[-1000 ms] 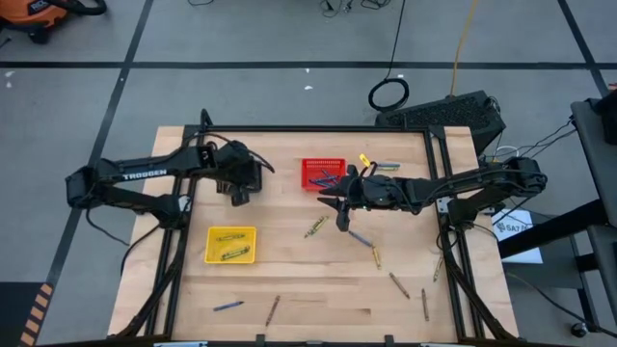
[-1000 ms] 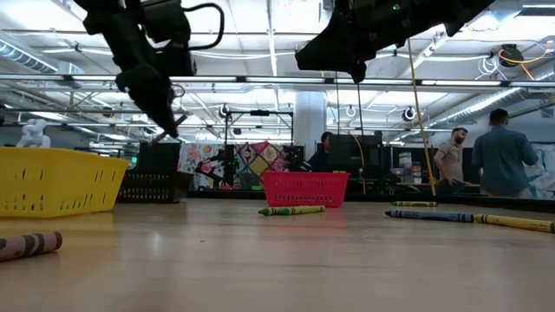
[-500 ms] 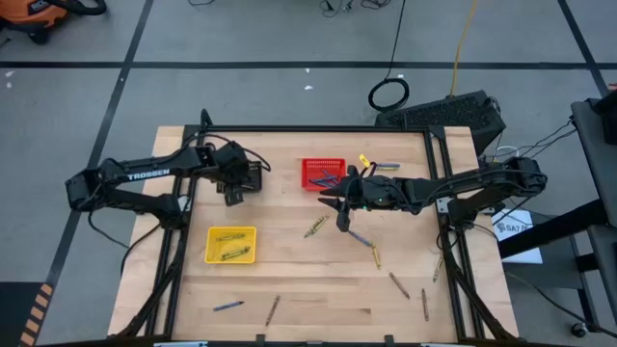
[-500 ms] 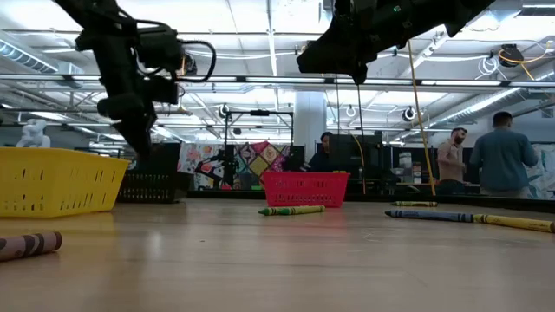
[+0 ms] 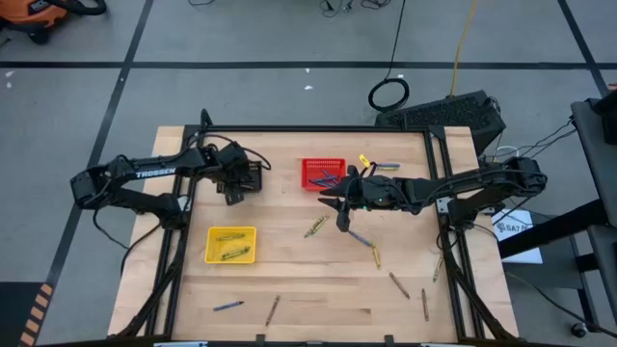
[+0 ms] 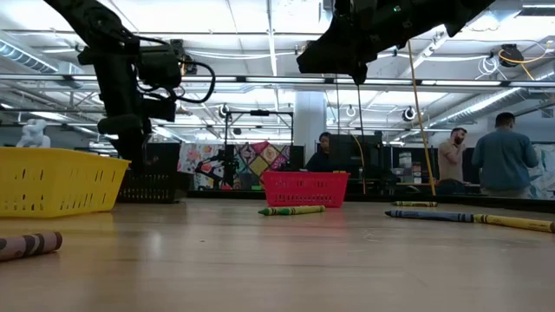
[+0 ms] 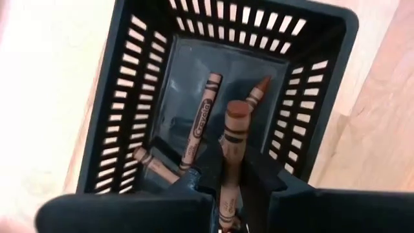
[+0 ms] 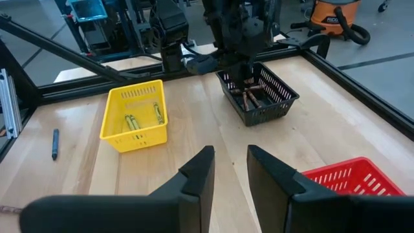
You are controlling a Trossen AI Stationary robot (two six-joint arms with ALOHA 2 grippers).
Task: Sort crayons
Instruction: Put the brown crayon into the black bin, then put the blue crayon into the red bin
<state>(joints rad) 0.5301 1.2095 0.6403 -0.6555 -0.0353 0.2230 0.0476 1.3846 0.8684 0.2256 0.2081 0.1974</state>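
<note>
Three mesh baskets are set on the desk (image 5: 308, 280): a yellow basket (image 5: 209, 246) at the near left, a black basket (image 7: 139, 97) at the far left, and a red basket (image 5: 307, 175) at the far middle.

Three yellow-green crayons (image 5: 229, 236) are counted in the yellow basket. Three brown ones are seen lying on the floor of the black basket. Blue ones are piled in the red basket, and their number cannot be told.

Eight loose crayons are counted on the bare wood:
- a yellow-green crayon (image 5: 315, 226) at the middle
- a blue crayon (image 5: 361, 237) just right of it
- four more spread toward the near right
- a blue and a brown one by the near edge

A few further sticks lie by the far edge, right of the red basket.

The left end effector (image 7: 229, 175) is held over the black basket, pointing down into it. Its fingers are closed to a narrow gap on a brown crayon (image 7: 234, 133), which is touched on both sides and stands upright between them.

The right end effector (image 8: 231, 169) is held above the desk's middle, just near of the red basket. Its fingers are parted by a small gap, and nothing is held or touched.

Each crayon is a thin stick in a printed paper wrapper with dark bands and a blunt bare tip.
</note>
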